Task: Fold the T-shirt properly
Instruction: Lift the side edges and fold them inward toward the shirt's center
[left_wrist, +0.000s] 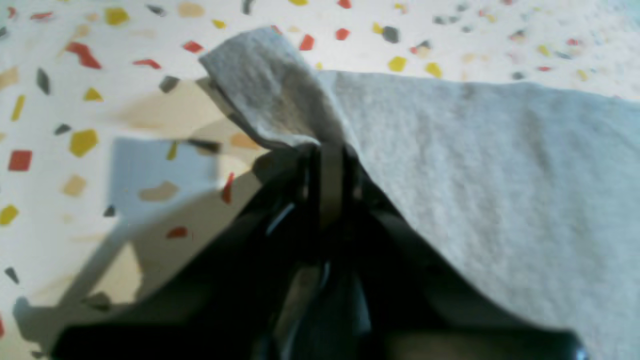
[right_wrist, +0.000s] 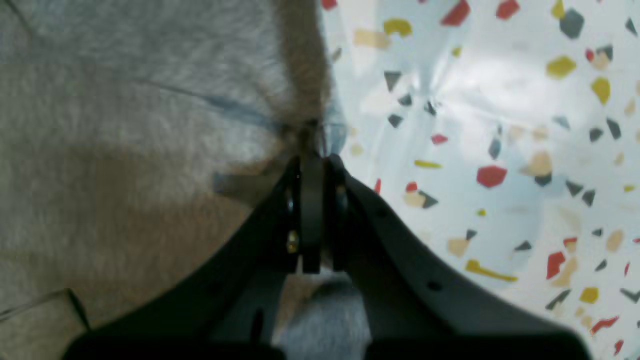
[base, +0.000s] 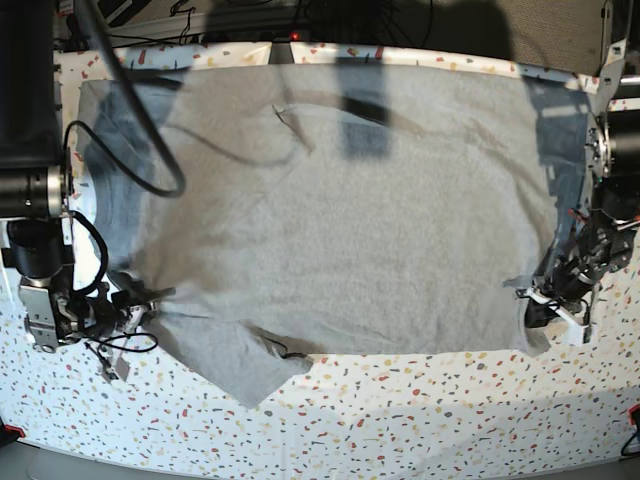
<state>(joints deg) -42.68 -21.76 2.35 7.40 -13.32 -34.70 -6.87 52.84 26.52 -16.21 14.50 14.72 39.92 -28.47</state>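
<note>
The heather-grey T-shirt (base: 340, 220) lies spread flat, plain side up, across most of the table, with a sleeve sticking out at the front left. At the shirt's front right corner, my left gripper (base: 537, 298) is shut on the cloth. In the left wrist view the T-shirt (left_wrist: 475, 175) bunches up between the closed jaws of that gripper (left_wrist: 327, 150), lifted slightly off the table. My right gripper (base: 130, 305) is at the shirt's left edge beside the sleeve. In the right wrist view this gripper (right_wrist: 312, 145) is shut on the shoulder of the T-shirt (right_wrist: 125, 125).
The speckled terrazzo tabletop (base: 400, 420) shows bare along the front. A black cable (base: 150, 150) from the arm on the left hangs over the shirt's left part. Arm mounts stand at the left (base: 30, 190) and right (base: 610, 150) edges.
</note>
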